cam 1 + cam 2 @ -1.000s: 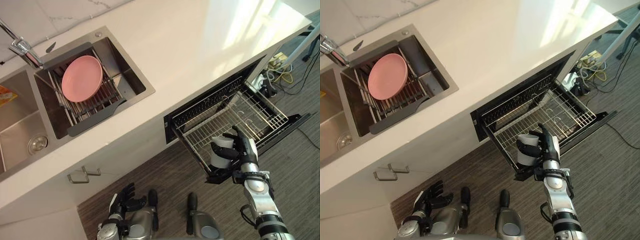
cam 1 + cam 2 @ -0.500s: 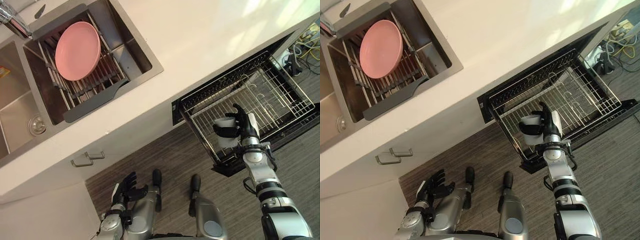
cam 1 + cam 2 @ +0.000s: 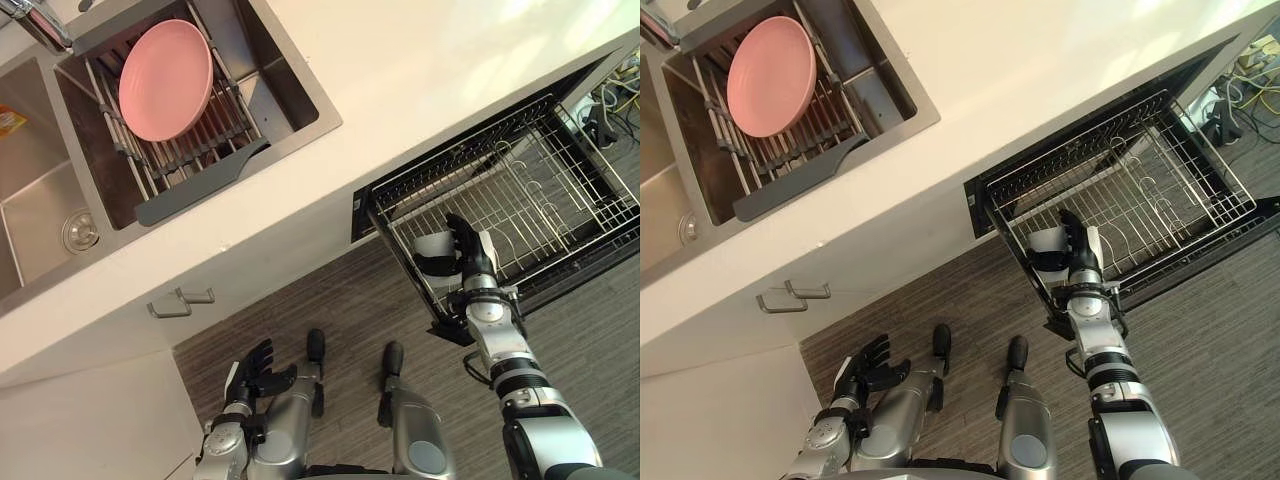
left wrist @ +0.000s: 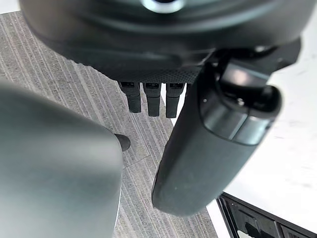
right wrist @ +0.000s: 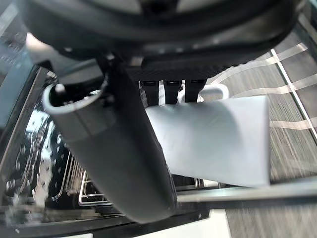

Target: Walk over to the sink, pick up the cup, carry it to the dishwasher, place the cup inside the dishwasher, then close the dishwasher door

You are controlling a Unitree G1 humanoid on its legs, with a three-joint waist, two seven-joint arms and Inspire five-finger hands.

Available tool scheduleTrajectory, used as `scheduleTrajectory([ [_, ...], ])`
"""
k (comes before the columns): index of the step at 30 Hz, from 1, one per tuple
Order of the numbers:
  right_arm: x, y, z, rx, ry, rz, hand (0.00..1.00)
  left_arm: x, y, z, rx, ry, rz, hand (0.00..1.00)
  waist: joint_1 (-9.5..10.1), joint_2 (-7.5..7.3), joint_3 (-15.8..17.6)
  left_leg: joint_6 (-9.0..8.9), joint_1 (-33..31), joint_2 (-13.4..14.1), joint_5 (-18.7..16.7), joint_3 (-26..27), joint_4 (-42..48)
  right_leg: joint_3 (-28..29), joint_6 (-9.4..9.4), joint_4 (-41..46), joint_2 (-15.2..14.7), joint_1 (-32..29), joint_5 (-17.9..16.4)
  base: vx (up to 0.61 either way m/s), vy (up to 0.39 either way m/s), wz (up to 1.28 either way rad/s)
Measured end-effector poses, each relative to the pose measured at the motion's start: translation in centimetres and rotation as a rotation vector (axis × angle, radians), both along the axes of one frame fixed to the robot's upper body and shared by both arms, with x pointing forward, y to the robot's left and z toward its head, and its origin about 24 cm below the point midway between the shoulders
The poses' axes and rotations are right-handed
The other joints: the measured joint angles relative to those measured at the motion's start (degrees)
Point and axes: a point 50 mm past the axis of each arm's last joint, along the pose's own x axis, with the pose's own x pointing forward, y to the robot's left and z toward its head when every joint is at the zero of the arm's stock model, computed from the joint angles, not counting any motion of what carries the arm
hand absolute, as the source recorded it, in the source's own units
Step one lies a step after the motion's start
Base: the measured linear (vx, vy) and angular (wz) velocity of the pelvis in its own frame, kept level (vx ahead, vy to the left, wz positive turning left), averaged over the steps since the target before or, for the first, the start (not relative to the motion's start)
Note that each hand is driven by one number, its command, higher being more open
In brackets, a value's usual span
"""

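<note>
1. Right hand (image 3: pixel 470 262): raised in front of the open dishwasher, its fingers and thumb opened round the cup (image 3: pixel 432 258). In the right wrist view the fingers (image 5: pixel 173 89) are straight beside the cup's white wall.
2. Cup: white, let go by the right hand, at the front corner of the rack (image 3: pixel 560 190) nearest the robot. It lies tilted rather than upright. Whether it touches the wires cannot be told.
3. Rack: a wire basket pulled out from under the counter (image 3: pixel 400 70), with nothing else seen on it.
4. Door (image 3: pixel 1200 262): dark and folded down below the rack, so the dishwasher stands open.
5. Left hand (image 3: pixel 255 368): low by the robot's side above the floor (image 3: pixel 330 300), with fingers straight, spread and grasping nothing.
6. Sink (image 3: pixel 290 90): set in the counter, well apart from the dishwasher and to its left.
7. Plate (image 3: pixel 165 78): pink, leaning on the drainer (image 3: pixel 200 150) that spans the sink's right basin.
8. Tap (image 3: pixel 40 25): at the far edge of the sink, just beside the drainer.
9. Handle (image 3: pixel 182 300): a metal bar on the white cupboard front under the sink.
</note>
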Motion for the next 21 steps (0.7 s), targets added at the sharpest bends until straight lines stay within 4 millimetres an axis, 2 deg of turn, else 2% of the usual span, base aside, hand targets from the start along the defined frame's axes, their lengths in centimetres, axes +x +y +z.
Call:
scheduleTrajectory([
  [3, -0.8, 0.5, -0.7, 0.059, -0.003, 0.002, 0.90, 0.2, -0.1, -0.1, 0.009, 0.011, -0.015, 0.90, 0.09, -0.05, 0.02, -0.06, 0.84, 0.25, 0.41, 0.65, -1.05, 0.61, -0.07, -0.02, 0.17, 0.01, 0.28, -0.04, -0.001, -0.10],
  [7, -2.1, 1.3, -0.4, 0.112, -0.062, 0.026, 0.90, 0.1, -0.1, -0.2, 0.028, 0.021, -0.034, 0.90, -0.15, -0.29, -0.11, -0.18, 2.47, 0.66, 0.65, 1.60, -2.17, 1.64, -0.15, -0.26, 0.63, 0.68, 0.39, 0.00, -0.010, -0.15],
  [11, -4.3, 2.2, -0.8, 0.126, -0.088, 0.056, 0.90, -0.2, 0.5, -0.5, 0.052, 0.045, -0.039, 0.90, -0.47, -2.22, -1.55, -0.48, 4.17, 1.16, 0.85, 2.02, -3.51, 1.93, -0.22, -1.30, 1.16, 2.01, 0.43, 0.04, -0.021, -0.07],
  [12, -5.0, 2.3, -0.7, 0.093, -0.094, 0.066, 0.90, -0.4, 0.8, -0.6, 0.063, 0.056, -0.043, 0.90, -0.72, -3.10, -2.19, -0.46, 4.80, 1.22, 0.87, 2.19, -3.67, 2.07, -0.25, -1.62, 1.22, 2.63, 0.44, 0.06, -0.013, -0.08],
  [15, -6.2, 2.2, -0.4, 0.021, -0.108, 0.079, 0.90, -0.8, 1.0, -0.9, 0.090, 0.083, -0.062, 0.90, -0.86, -4.32, -4.29, -0.54, 5.82, 1.17, 0.78, 2.82, -4.02, 2.62, -0.24, -2.35, 1.34, 3.53, 0.44, 0.04, -0.005, -0.09],
  [18, -7.1, 2.3, 0.0, -0.068, -0.119, 0.091, 0.90, -1.4, 1.2, -1.4, 0.106, 0.123, -0.075, 0.90, -1.59, -4.96, -6.67, -0.52, 6.85, 1.04, 0.71, 2.93, -4.66, 2.68, -0.22, -3.03, 1.28, 4.52, 0.43, 0.04, 0.003, -0.02],
  [21, -8.3, 1.8, 0.4, -0.159, -0.125, 0.084, 0.90, -2.0, 1.0, -1.9, 0.114, 0.154, -0.088, 0.90, -1.71, -5.00, -8.97, -0.55, 7.82, 0.99, 0.67, 2.95, -5.25, 2.65, -0.20, -3.69, 1.30, 5.51, 0.42, 0.00, 0.000, 0.00],
])
